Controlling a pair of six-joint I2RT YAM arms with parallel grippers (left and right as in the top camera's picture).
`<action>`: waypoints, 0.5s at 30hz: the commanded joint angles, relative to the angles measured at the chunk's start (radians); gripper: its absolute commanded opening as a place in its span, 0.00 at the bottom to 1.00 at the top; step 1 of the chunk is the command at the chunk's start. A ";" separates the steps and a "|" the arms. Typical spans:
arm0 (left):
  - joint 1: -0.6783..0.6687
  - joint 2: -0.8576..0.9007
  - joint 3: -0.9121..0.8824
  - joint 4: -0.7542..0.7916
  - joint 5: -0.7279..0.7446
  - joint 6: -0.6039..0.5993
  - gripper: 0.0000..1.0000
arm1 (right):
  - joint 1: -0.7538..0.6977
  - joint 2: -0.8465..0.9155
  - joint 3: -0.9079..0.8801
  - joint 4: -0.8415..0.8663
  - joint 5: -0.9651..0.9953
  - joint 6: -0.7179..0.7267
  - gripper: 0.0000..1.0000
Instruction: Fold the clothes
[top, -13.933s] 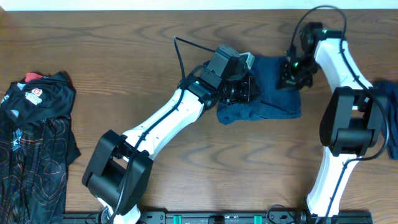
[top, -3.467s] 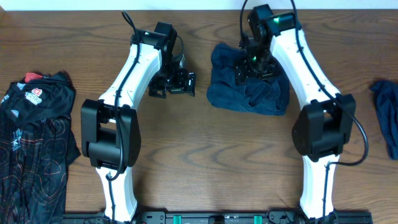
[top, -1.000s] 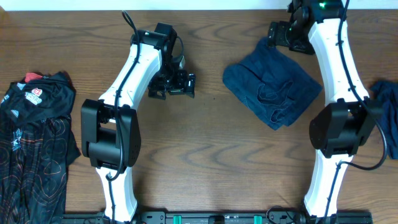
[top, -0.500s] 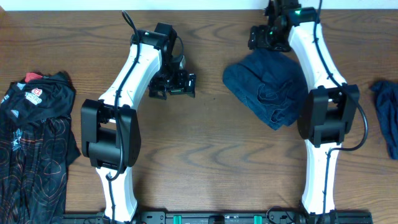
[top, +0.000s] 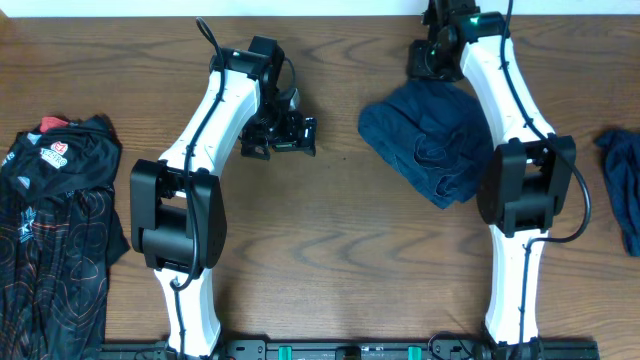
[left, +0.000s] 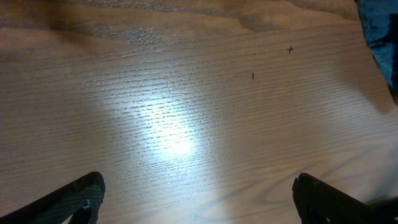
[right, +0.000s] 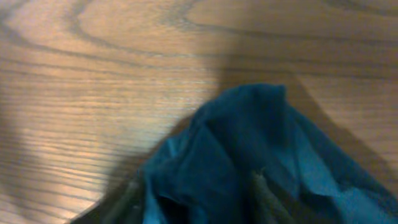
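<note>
1. Black jersey (top: 55, 230): lies crumpled at the far left edge of the table (top: 330, 250). Thin red lines cover it, and a white-red logo sits near its upper end. It is well apart from both grippers.

2. Left gripper (top: 280, 135): hangs over bare wood in the upper middle of the table, between the jersey and the blue garment (top: 430, 140). In the left wrist view, the left gripper (left: 196, 202) has its jaws spread wide. One finger shows at each lower corner, with only table surface between them. It is released and holds nothing. A strip of blue cloth shows at the upper right corner of this view.

3. Blue garment: lies in a loose, rumpled heap right of centre, partly under the right arm (top: 510, 110). One corner reaches up toward the far edge of the table.

4. Right gripper (top: 432, 58): sits at that upper corner of the blue garment, near the far edge. In the right wrist view, the blue garment (right: 249, 155) fills the space between the blurred fingers (right: 260, 190), and the jaws stand partly closed. Whether they clamp the cloth cannot be told.

5. Second blue garment (top: 622, 185): lies at the far right edge of the table, partly cut off by the frame, apart from both grippers.
</note>
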 joint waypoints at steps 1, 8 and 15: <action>0.000 -0.003 -0.005 -0.004 0.013 0.018 0.98 | -0.019 0.010 0.006 -0.006 0.025 0.010 0.36; 0.000 -0.003 -0.005 -0.007 0.013 0.018 0.98 | -0.020 0.026 0.003 -0.013 0.053 0.010 0.01; 0.000 -0.003 -0.005 -0.008 0.013 0.018 0.98 | -0.053 0.032 0.003 -0.050 0.139 0.069 0.01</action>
